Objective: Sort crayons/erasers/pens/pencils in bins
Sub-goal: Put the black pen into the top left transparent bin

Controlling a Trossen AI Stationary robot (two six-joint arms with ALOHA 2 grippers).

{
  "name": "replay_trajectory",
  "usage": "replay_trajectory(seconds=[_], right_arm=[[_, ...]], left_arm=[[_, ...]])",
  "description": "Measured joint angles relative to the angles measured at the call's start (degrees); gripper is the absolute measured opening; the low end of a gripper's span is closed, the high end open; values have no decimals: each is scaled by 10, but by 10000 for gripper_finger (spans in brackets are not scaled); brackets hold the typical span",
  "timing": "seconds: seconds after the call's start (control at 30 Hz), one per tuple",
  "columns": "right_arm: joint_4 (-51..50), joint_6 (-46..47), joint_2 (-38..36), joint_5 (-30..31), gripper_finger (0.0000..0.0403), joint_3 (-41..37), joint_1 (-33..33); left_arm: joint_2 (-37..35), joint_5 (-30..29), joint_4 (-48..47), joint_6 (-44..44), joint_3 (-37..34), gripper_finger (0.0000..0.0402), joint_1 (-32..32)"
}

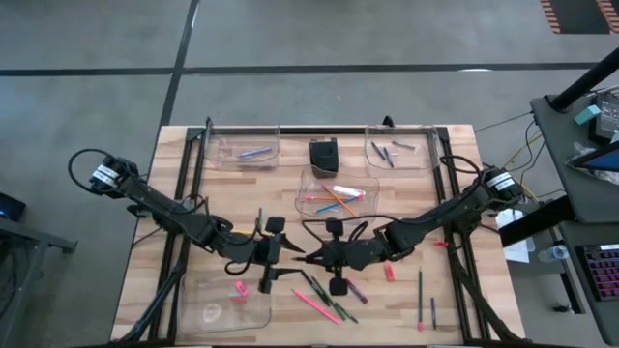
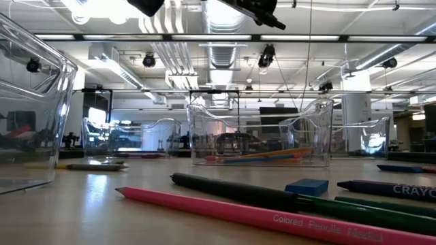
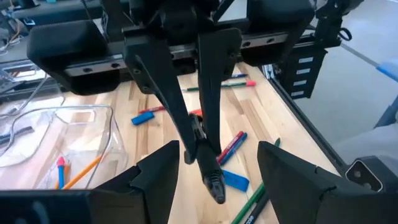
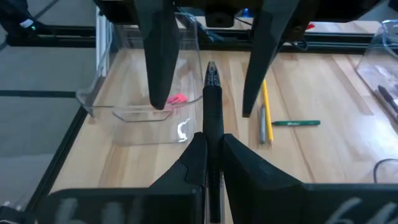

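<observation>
At frame centre, your right gripper [image 1: 308,257] pinches a pen [image 4: 213,106]; left gripper [image 1: 287,253], fingers spread, should close squarely on its tip.

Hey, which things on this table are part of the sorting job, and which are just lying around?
Part of the job: clear bins, pink pencil, red eraser, dark stick clamped in the right gripper, open left gripper facing it.
Lying about: small black box, side desk.
</observation>
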Motion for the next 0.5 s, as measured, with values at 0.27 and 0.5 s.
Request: replay_trajectory(seconds=[0.27,0.5], right_arm=[[21,0,0,-7,22,0,-11],[25,3,0,-9,21,0,-14]], left_arm=[[-3,-3,-20,2,0,145,3],[-10,-8,-25,20,3,28,4]])
